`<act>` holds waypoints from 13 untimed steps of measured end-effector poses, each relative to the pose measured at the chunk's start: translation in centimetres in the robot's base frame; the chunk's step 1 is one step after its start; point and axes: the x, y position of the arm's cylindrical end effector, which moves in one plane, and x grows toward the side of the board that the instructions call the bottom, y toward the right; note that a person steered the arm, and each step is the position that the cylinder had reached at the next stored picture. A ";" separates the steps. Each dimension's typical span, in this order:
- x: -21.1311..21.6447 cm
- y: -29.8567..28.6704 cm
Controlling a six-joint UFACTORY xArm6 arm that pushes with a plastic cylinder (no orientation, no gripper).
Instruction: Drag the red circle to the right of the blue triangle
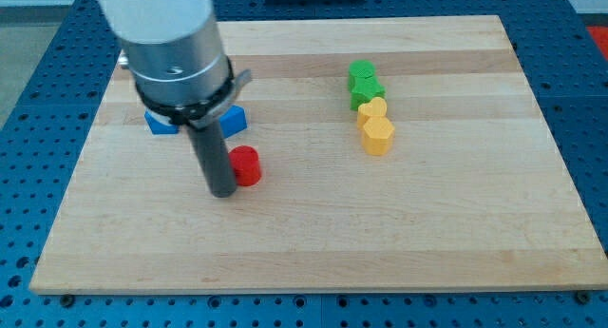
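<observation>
The red circle (247,164), a short red cylinder, stands on the wooden board (313,233) left of centre. My tip (222,191) rests on the board touching the red circle's left side. A blue block (233,120) lies just above the red circle, partly hidden by the rod. A second blue block (160,125) lies further to the view's left, mostly hidden under the arm's body. I cannot tell which of the two is the triangle.
Two green blocks (363,84) and two yellow blocks (376,126) stand in a touching column right of centre. The board lies on a blue perforated table (38,128). The arm's body (171,43) covers the upper left of the board.
</observation>
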 end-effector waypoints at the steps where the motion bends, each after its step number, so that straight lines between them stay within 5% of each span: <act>1: -0.1 2.3; 7: -5.7 3.2; 13: -6.0 1.3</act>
